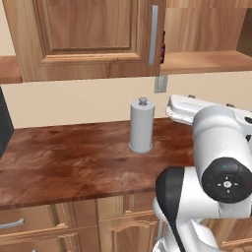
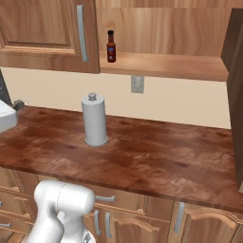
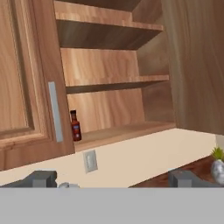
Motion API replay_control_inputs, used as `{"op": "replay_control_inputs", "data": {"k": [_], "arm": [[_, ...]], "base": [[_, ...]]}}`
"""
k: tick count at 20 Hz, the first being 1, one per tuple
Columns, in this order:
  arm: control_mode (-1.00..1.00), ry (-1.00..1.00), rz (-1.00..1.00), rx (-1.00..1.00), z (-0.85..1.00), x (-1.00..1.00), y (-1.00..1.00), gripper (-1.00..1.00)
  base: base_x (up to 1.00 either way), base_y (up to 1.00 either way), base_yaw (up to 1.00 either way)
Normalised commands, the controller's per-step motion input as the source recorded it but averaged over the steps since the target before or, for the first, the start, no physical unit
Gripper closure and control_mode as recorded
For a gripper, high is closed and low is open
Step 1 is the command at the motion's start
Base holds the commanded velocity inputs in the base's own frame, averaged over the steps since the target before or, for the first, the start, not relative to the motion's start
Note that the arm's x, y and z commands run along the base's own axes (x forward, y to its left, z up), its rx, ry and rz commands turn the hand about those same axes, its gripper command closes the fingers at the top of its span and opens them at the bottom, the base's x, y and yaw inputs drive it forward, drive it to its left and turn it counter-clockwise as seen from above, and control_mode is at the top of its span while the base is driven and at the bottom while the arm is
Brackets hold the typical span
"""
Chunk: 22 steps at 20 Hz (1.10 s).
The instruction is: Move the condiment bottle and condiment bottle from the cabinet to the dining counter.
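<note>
On the light-brown wooden cabinet (image 2: 161,64) shelf, small reddish-brown dark-labelled condiment bottle (image 2: 111,46) looks light, rigid, slick; I'd grip its body, my gripper (image 3: 113,179) wide, empty.

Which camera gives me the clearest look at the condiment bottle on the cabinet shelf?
The right base view: the condiment bottle stands upright and unobstructed at the left end of the cabinet shelf. The hand view shows it whole and about as large, beside the door edge. The left base view gives just a sliver behind the closed door.

cabinet shelf (image 2: 161,64), condiment bottle (image 2: 111,46) standing upright
</note>
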Motion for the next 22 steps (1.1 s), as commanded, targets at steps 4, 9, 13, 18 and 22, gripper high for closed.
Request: {"op": "replay_control_inputs", "data": {"k": [4, 9, 13, 18, 22], "arm": [[-1.00, -0.03, 0.00, 0.00, 0.29, 0.54, 0.18, -1.00], [-1.00, 0.00, 0.00, -0.01, 0.29, 0.57, 0.00, -1.00], [-1.00, 0.00, 0.01, -0.01, 0.26, 0.66, 0.00, -1.00], [-1.00, 0.00, 0.07, 0.00, 0.08, 0.66, -0.01, -1.00], [-1.00, 0.00, 0.14, 0.00, 0.02, 0.63, -0.13, -1.00]], "base": [[0.00, 0.00, 0.00], [0.00, 0.00, 0.00], [0.00, 0.00, 0.00], [0.00, 0.00, 0.00], [0.00, 0.00, 0.00]]}}
